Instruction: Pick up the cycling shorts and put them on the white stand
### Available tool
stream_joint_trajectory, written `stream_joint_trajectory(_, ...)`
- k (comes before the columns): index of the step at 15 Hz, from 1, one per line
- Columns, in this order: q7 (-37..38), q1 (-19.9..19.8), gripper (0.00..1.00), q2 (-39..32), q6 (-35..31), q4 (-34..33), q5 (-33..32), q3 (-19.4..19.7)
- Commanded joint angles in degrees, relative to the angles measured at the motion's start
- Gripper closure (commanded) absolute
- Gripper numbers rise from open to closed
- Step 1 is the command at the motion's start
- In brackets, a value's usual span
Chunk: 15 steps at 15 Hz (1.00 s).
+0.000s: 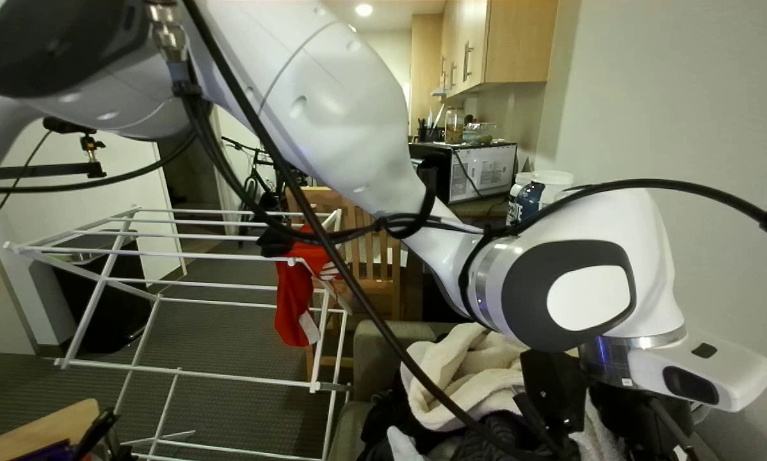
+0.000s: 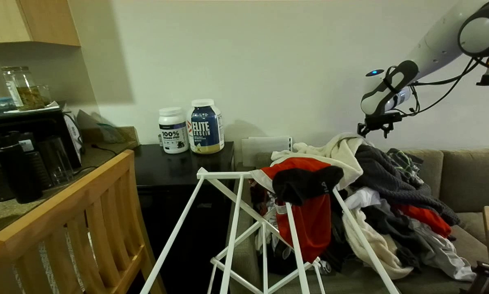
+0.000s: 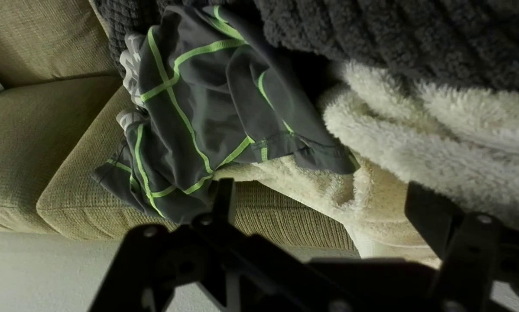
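Note:
The cycling shorts (image 3: 207,108), dark grey with bright green seams, lie crumpled on the couch in the wrist view; a small part of the shorts (image 2: 405,161) shows on the laundry pile in an exterior view. My gripper (image 3: 320,193) is open, its two fingers far apart and no cloth pinched between them. Its left fingertip overlaps the shorts' lower edge in that view; contact cannot be made out. In an exterior view the gripper (image 2: 374,131) hangs above the pile. The white stand (image 1: 166,255) is in both exterior views, with a red garment (image 2: 310,228) draped over one end.
A cream fleece (image 3: 398,130) and a dark textured blanket (image 3: 394,39) border the shorts on the couch (image 3: 21,143). A black item (image 2: 297,183) also hangs on the stand. A wooden chair (image 2: 89,228) and a black cabinet (image 2: 179,167) with two tubs stand nearby.

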<state>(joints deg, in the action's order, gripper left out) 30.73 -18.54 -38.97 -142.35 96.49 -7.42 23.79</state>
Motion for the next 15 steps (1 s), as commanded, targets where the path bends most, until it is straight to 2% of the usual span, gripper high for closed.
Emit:
stream_joint_trajectory(1,-2.1,0.5,0.00,0.1,-1.4,1.9,0.9,0.9)
stream_joint_trajectory(7,-1.1,0.5,0.00,-1.4,-1.3,0.9,0.2,3.1)
stream_joint_trajectory(15,-2.8,-0.8,0.00,-1.7,-1.5,2.1,2.3,1.3)
